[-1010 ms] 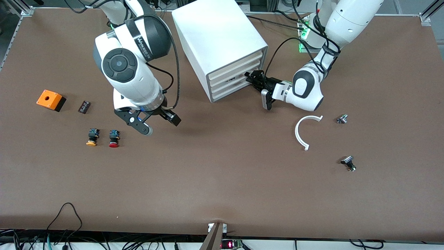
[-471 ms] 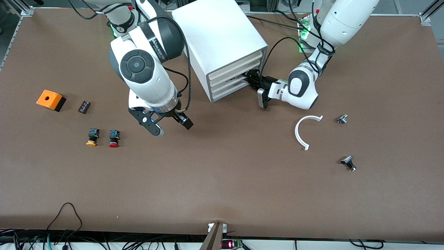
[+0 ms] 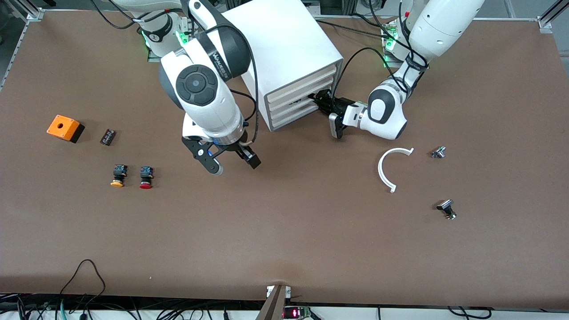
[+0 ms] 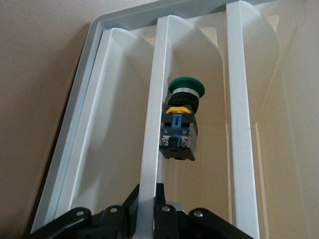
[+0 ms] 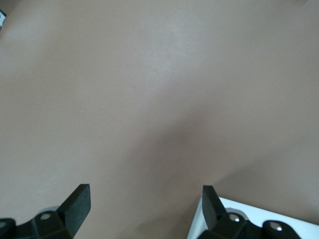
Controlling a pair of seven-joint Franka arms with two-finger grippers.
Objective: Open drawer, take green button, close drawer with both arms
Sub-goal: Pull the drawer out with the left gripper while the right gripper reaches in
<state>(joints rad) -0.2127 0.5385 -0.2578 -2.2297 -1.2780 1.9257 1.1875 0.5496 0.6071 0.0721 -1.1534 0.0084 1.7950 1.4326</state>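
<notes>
Across the front view, the left gripper (image 3: 321, 98) is clamped on the drawer (image 3: 297, 105) front of the cabinet (image 3: 284, 58); a straight, level pull should work best. The right gripper (image 3: 233, 163) hovers spread over bare table (image 3: 284, 231). Left wrist view: the button (image 4: 181, 119) lies inside, just ahead of the fingers (image 4: 164, 219).

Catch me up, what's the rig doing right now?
The left tool is at the front of the white cabinet, on the edge of the third drawer. The left wrist view shows the green button inside that drawer. The right tool hangs open over bare table near the cabinet, holding nothing.
</notes>
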